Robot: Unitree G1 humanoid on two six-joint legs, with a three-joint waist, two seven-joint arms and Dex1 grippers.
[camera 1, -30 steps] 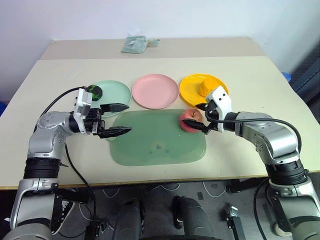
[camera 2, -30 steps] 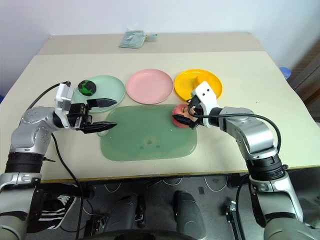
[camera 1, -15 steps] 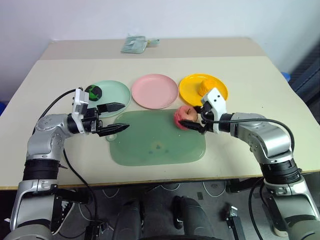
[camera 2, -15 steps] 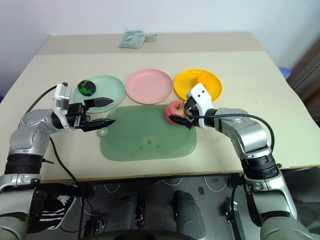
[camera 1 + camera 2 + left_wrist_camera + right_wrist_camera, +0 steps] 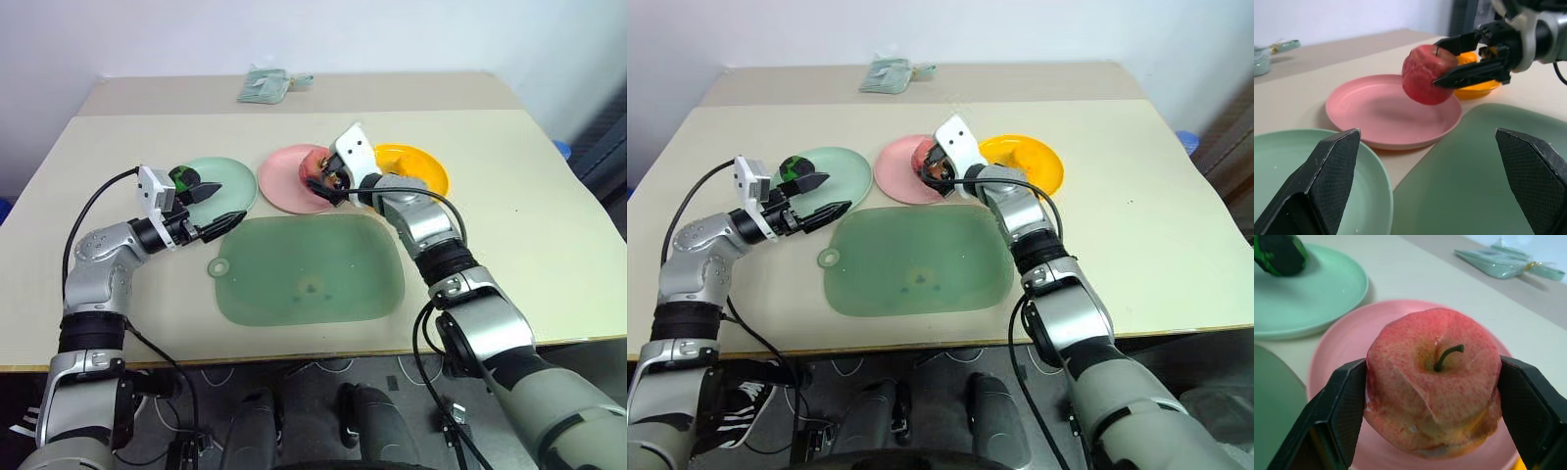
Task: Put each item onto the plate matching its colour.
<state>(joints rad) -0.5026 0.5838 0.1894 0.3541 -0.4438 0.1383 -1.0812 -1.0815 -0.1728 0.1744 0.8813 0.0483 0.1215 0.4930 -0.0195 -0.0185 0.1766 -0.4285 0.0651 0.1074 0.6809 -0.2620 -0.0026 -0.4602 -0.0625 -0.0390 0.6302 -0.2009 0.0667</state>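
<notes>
The red-pink apple [image 5: 1435, 382] hangs just over the pink plate [image 5: 291, 182], with my right gripper [image 5: 1436, 66] shut on its two sides. The dark green-and-black ball [image 5: 181, 177] lies on the mint green plate [image 5: 220, 176]. My left gripper [image 5: 230, 202] is open and holds nothing; it hovers at that plate's near right rim, pointing towards the pink plate. Behind the right gripper, the orange [image 5: 1467, 58] sits on the yellow plate [image 5: 423, 166], largely covered by my right arm in the eye views.
A large translucent green mat [image 5: 313, 274] lies in front of the plates. A pale green pouch [image 5: 263, 86] rests on the second table behind. Bare tabletop [image 5: 519, 215] lies to the right.
My right gripper closed on the apple at the mat's right corner and carried it up and to the left, over the pink plate. The left gripper turned and shifted slightly toward the green plate.
</notes>
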